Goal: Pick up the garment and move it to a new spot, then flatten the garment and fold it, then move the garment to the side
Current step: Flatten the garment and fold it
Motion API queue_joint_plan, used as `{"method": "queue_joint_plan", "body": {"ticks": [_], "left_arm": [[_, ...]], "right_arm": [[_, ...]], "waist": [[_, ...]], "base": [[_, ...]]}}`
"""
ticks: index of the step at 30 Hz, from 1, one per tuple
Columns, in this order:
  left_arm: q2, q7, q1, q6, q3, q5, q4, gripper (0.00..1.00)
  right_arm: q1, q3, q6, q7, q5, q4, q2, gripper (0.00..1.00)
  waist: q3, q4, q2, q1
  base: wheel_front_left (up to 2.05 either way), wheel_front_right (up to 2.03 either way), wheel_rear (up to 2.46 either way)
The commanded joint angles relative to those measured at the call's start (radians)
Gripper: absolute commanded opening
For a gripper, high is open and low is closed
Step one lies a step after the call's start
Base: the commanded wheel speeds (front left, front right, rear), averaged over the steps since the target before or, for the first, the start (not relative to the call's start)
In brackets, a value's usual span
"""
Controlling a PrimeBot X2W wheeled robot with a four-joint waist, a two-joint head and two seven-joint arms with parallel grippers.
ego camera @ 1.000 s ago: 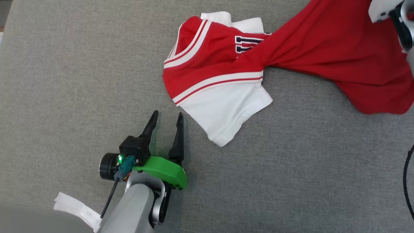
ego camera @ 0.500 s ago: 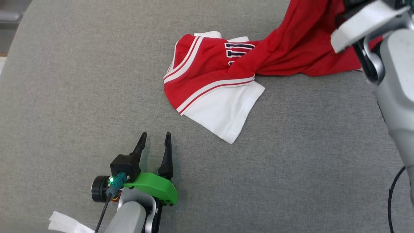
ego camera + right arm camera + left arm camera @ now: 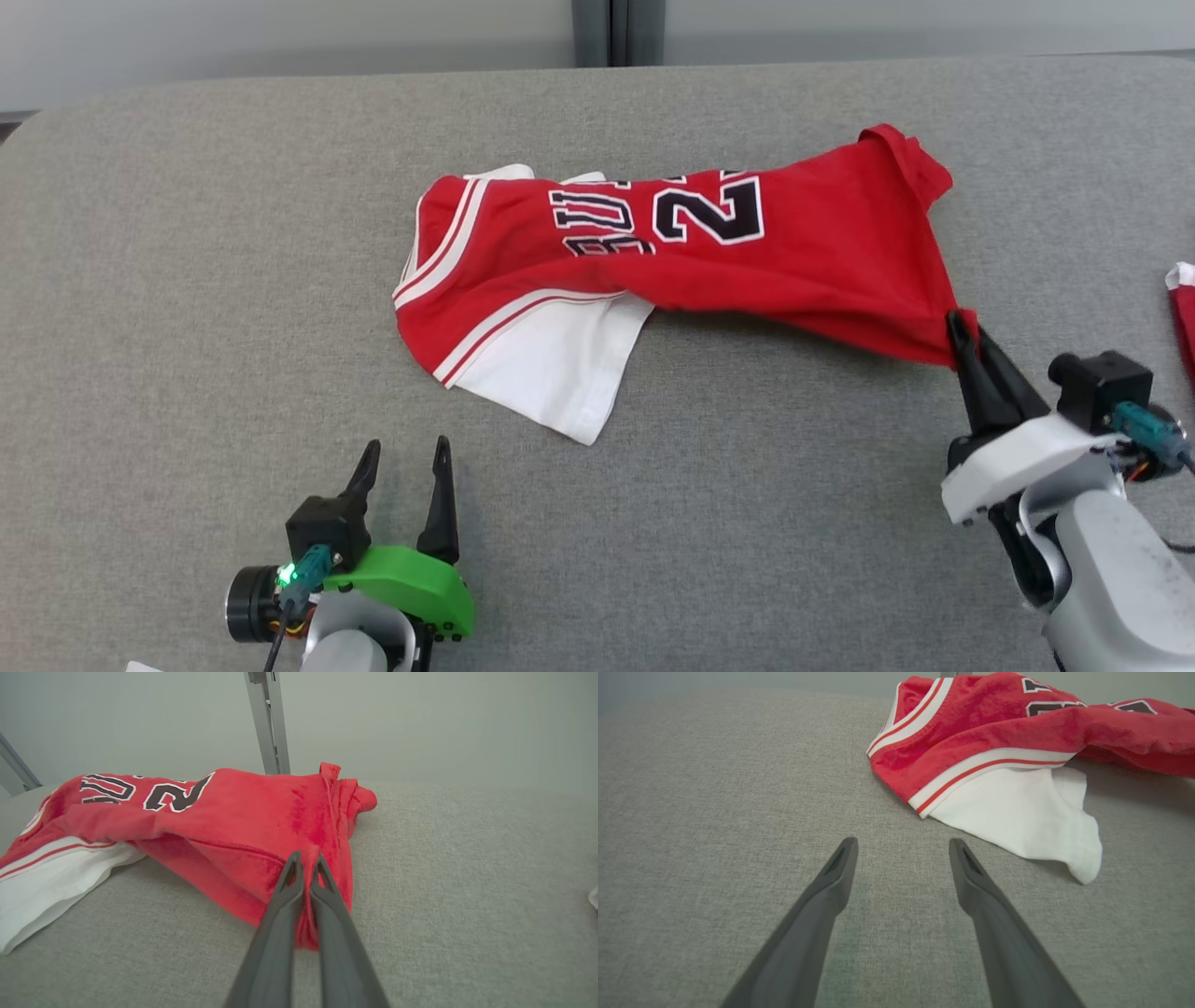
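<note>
At the near left, the left hand (image 3: 406, 443) hovered low over the grey fabric surface (image 3: 187, 280), its two dark fingers spread apart with nothing between them. In the left wrist view the left hand (image 3: 902, 842) pointed toward the far side, with bare surface (image 3: 714, 788) under the tips and the shirt lying apart from them to the right.

Just right of that hand and farther off lay the white sleeve (image 3: 551, 373) of the red shirt (image 3: 747, 252), flat on the surface with a red-and-white striped band along its seam. In the left wrist view the sleeve (image 3: 1017, 812) spread out from under the rumpled red body of the shirt (image 3: 994, 732).

The shirt stretched across the middle of the surface from left to right, partly folded over itself, with black white-outlined letters and numerals facing up. Its right part rose off the surface toward a corner near the right side.

There the right hand (image 3: 954, 322) was clamped on that red corner, fingers pressed together on the fabric. The right wrist view showed the right hand (image 3: 307, 855) pinching the shirt (image 3: 224, 812) at its hem, the cloth draping from the tips, and the sleeve (image 3: 46, 882) at the left.

Behind the surface stood a grey metal post (image 3: 268, 723).

At the far right edge a small piece of red cloth (image 3: 1184, 317) with white trim lay on the surface.
</note>
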Motion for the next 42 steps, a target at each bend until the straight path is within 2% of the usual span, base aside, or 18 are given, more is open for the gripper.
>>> {"method": "queue_joint_plan", "body": {"ticks": [1,2,6,11,16,19,32,42], "left_arm": [[0.004,0.000,0.020,-0.004,0.006,0.004,0.003,1.00],[0.004,0.000,0.024,-0.006,0.007,0.004,0.006,1.00],[0.004,0.000,0.038,-0.004,0.014,0.013,0.008,1.00],[0.004,0.000,0.061,0.002,0.025,0.027,0.001,1.00],[0.004,0.000,0.080,0.006,0.031,0.048,-0.013,1.00],[0.004,0.000,0.093,0.012,0.033,0.055,-0.020,1.00],[0.004,0.000,0.128,0.034,0.029,0.044,-0.054,1.00],[0.004,0.000,0.012,0.001,-0.051,-0.025,-0.030,1.00]], "right_arm": [[0.036,-0.015,-0.002,-0.004,-0.007,0.013,0.014,0.72],[0.047,-0.031,-0.002,-0.004,-0.010,0.015,0.021,1.00],[0.096,-0.095,-0.002,-0.004,-0.040,0.009,0.063,1.00],[0.133,-0.173,-0.002,-0.004,-0.120,-0.059,0.117,1.00],[0.177,-0.208,-0.002,-0.004,-0.200,-0.136,0.158,1.00],[0.213,-0.220,-0.002,-0.004,-0.226,-0.138,0.177,1.00],[0.257,-0.201,-0.002,-0.004,-0.192,-0.093,0.188,1.00],[0.183,-0.205,-0.002,-0.004,-0.193,-0.058,0.188,1.00]], "waist": [[-0.049,-0.039,0.0000,0.0000],[-0.055,-0.041,0.0000,0.0000],[-0.083,-0.046,0.0000,0.0000],[-0.112,-0.054,0.0000,0.0000],[-0.133,-0.057,0.0000,0.0000],[-0.150,-0.061,0.0000,0.0000],[-0.164,-0.078,0.0000,0.0000],[-0.058,-0.096,0.0000,0.0000]], "base": [[0.00,0.00,0.00],[0.00,0.00,0.00],[0.00,0.00,0.00],[0.00,0.00,0.00],[0.00,0.00,0.00],[0.00,0.00,0.00],[0.00,0.00,0.00],[0.00,0.00,0.00]]}}
